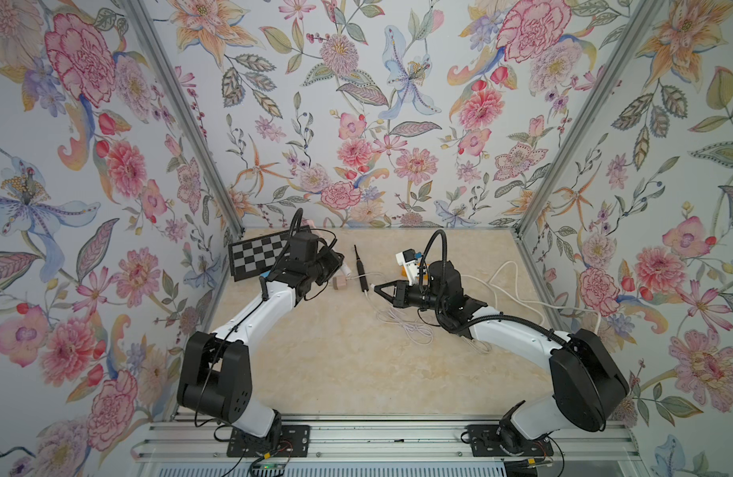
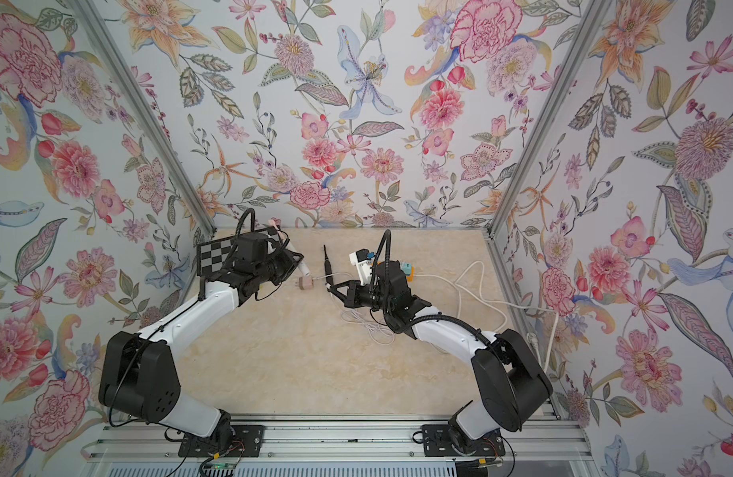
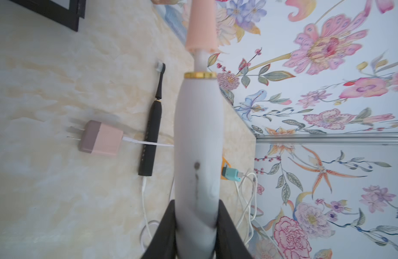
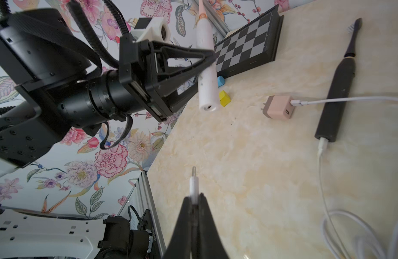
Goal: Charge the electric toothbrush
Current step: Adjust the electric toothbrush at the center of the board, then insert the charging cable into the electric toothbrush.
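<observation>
Above the table's far side, your left gripper [image 4: 208, 64] is clamped on the white toothbrush [image 3: 198, 134], held clear of the surface. Only the right wrist view shows its base socket [image 4: 208, 107] and the plug [image 4: 193, 183], which is pinched in your right gripper [image 4: 194, 199] and apart from the socket. Both top views hide most of the brush behind the arm.

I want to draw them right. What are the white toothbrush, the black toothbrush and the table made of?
The white toothbrush is probably matte plastic, maybe slightly rubbery: its shading is soft and dull, with no sharp glints. The black toothbrush looks like matte plastic too, evenly dark. The table looks like smooth marble or a marble-print sheet, cream with cloudy veins. I cannot tell which.
</observation>
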`<state>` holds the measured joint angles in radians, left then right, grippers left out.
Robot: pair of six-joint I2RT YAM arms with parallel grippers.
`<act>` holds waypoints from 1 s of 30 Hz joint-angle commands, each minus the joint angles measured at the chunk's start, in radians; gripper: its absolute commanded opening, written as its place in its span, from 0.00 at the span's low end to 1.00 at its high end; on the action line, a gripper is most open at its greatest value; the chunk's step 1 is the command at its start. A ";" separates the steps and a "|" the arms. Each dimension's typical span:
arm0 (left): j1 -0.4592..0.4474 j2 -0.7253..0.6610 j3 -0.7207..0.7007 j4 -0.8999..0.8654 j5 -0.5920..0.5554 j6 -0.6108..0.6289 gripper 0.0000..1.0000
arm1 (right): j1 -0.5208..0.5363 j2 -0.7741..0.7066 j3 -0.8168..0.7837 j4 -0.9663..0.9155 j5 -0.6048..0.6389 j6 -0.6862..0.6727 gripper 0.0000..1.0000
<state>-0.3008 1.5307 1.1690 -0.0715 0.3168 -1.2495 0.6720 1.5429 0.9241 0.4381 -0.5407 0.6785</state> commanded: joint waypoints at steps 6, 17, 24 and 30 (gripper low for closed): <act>-0.007 -0.027 0.013 0.053 0.066 -0.118 0.00 | 0.044 0.112 0.084 0.212 0.023 -0.001 0.00; -0.020 -0.047 -0.014 0.080 0.064 -0.144 0.00 | 0.001 0.215 0.182 0.247 -0.005 -0.004 0.00; -0.030 -0.041 -0.009 0.098 0.071 -0.150 0.00 | -0.015 0.251 0.190 0.269 -0.022 0.019 0.00; -0.043 -0.035 -0.022 0.114 0.087 -0.156 0.00 | -0.039 0.248 0.185 0.300 -0.019 0.041 0.00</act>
<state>-0.3214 1.5105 1.1629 0.0078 0.3672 -1.3888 0.6556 1.7863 1.0908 0.6708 -0.5587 0.6968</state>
